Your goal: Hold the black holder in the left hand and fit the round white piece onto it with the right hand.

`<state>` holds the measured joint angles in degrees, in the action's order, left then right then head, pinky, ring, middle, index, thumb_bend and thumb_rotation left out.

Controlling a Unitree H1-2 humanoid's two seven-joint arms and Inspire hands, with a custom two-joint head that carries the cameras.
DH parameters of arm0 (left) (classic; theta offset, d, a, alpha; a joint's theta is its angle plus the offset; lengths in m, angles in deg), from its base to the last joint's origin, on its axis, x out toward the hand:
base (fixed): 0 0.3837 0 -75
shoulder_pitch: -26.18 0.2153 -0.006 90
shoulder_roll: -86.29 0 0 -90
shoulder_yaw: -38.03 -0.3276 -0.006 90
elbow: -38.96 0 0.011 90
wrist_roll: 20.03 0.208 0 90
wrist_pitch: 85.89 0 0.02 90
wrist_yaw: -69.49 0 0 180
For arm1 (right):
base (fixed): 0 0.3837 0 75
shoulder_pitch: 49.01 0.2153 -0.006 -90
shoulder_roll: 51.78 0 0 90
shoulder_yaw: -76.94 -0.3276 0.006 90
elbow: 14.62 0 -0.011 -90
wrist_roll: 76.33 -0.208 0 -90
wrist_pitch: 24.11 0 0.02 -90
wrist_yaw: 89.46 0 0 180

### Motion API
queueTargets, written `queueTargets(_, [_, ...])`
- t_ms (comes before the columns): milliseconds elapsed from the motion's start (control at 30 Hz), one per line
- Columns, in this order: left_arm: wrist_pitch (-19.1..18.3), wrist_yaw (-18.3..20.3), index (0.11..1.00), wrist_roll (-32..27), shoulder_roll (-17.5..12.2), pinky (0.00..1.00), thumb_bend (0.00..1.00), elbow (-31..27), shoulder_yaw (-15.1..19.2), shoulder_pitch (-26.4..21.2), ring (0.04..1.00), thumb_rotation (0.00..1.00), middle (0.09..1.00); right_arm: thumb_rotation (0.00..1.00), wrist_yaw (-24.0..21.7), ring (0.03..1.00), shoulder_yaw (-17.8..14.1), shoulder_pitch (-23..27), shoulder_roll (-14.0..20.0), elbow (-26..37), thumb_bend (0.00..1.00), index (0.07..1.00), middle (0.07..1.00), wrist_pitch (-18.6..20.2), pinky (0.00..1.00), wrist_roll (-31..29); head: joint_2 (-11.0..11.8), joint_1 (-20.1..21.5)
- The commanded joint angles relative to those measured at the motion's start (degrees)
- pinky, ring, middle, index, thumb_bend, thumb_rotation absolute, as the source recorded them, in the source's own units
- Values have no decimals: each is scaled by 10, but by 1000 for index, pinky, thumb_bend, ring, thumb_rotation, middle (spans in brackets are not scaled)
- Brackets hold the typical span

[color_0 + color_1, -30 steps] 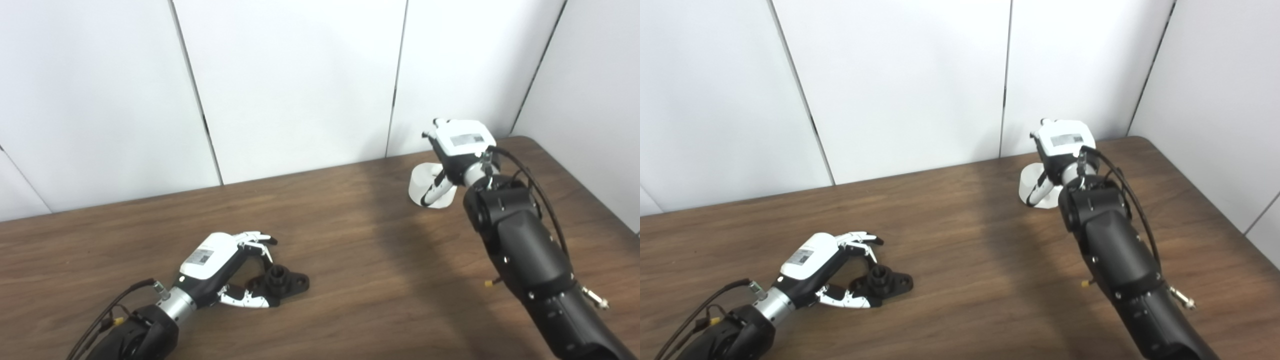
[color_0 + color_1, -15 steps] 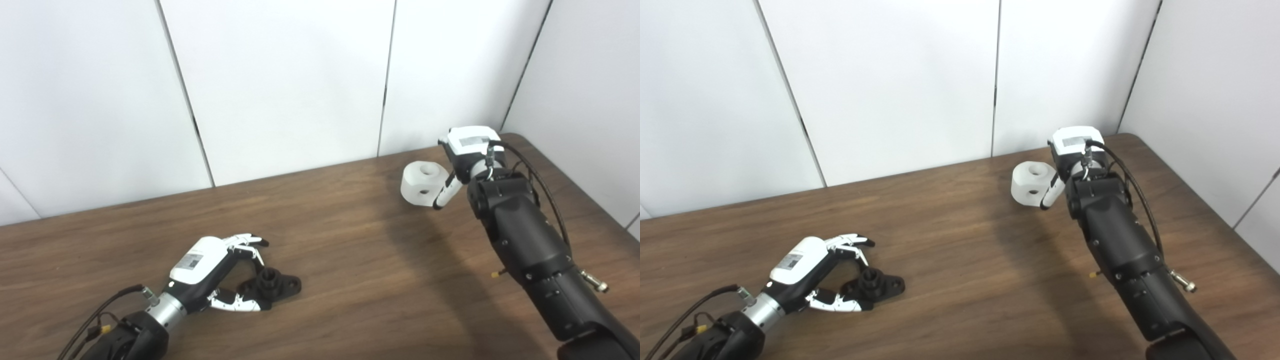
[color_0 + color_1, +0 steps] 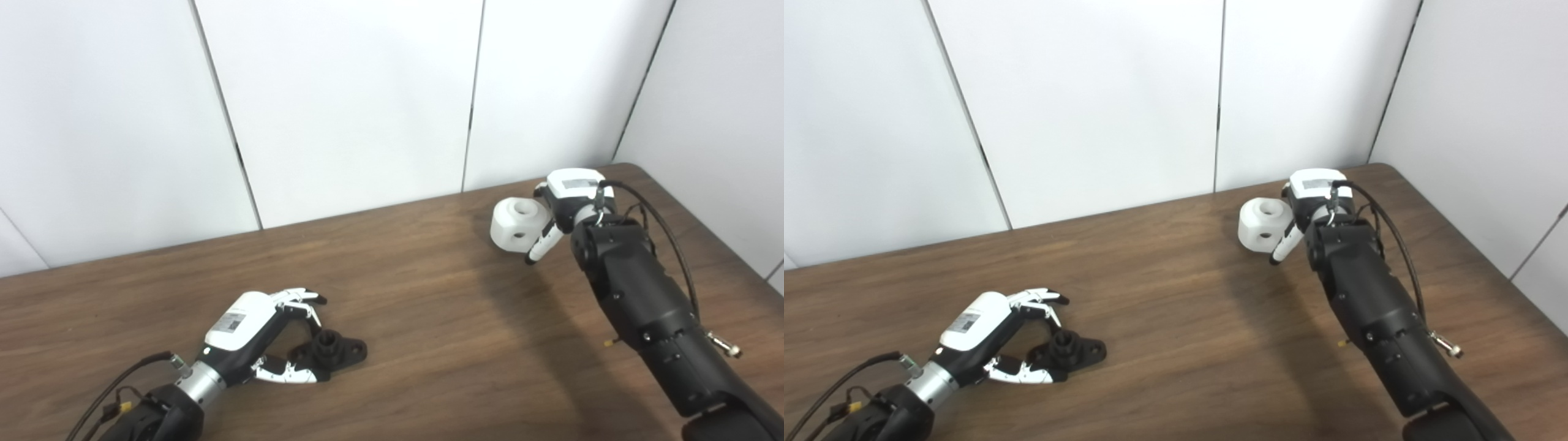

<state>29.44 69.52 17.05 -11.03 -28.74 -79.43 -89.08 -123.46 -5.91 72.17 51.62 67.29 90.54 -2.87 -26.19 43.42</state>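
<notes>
The black holder (image 3: 331, 353) is lying flat on the tabletop (image 3: 429, 318) at the near left, its short post sticking up. The round white piece (image 3: 518, 224), a chunky drum showing a top hole and a side hole, is sitting far right.

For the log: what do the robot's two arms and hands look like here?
Both arms are black, jointed casings with black cables looped outside near the wrists. The left hand and right hand have white backs carrying small rectangular labels, white and black fingers and a silver wrist collar. The left arm's cable shows a small yellow connector.
</notes>
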Motion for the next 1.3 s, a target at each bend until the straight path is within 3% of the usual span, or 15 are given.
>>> queueTargets(0, [-21, 42, 486, 17, -23, 772, 523, 14, -7, 19, 864, 52, 822, 364, 26, 958, -4, 26, 12, 13, 939, 845, 954, 14, 885, -5, -1, 0])
queueTargets(167, [-18, 43, 486, 13, -24, 780, 523, 11, -4, 21, 862, 51, 820, 331, 50, 942, 3, 24, 11, 5, 885, 811, 934, 12, 865, -20, -3, -3])
queueTargets(400, [-30, 52, 486, 22, -27, 775, 523, -6, -5, 24, 855, 52, 818, 260, 124, 863, 6, 15, 13, -13, 774, 649, 845, -2, 793, -54, -7, -5])
queueTargets(433, [-30, 54, 486, 20, -28, 772, 523, -8, -5, 24, 852, 52, 816, 239, 137, 847, 6, 15, 14, -17, 749, 614, 824, -4, 788, -60, -8, -6])
queueTargets(467, [-31, 55, 486, 19, -28, 771, 523, -11, -4, 25, 852, 51, 817, 186, 147, 832, 6, 14, 14, -19, 612, 540, 803, -5, 789, -66, -9, -7])
queueTargets(567, [-34, 58, 486, 18, -28, 770, 523, -14, -3, 26, 852, 51, 818, 147, 165, 811, 9, 9, 18, -18, 531, 491, 761, -7, 812, -81, -9, -7])
queueTargets(1067, [-39, 68, 486, 10, -26, 739, 523, -34, 5, 33, 843, 50, 811, 142, 213, 773, 20, -10, 36, 0, 522, 483, 704, -14, 805, -116, -26, -32])
queueTargets(1267, [-54, 83, 486, 10, -24, 754, 523, -50, 6, 38, 855, 50, 818, 141, 196, 782, 14, -17, 33, 55, 521, 481, 712, -14, 795, -154, -35, -61])
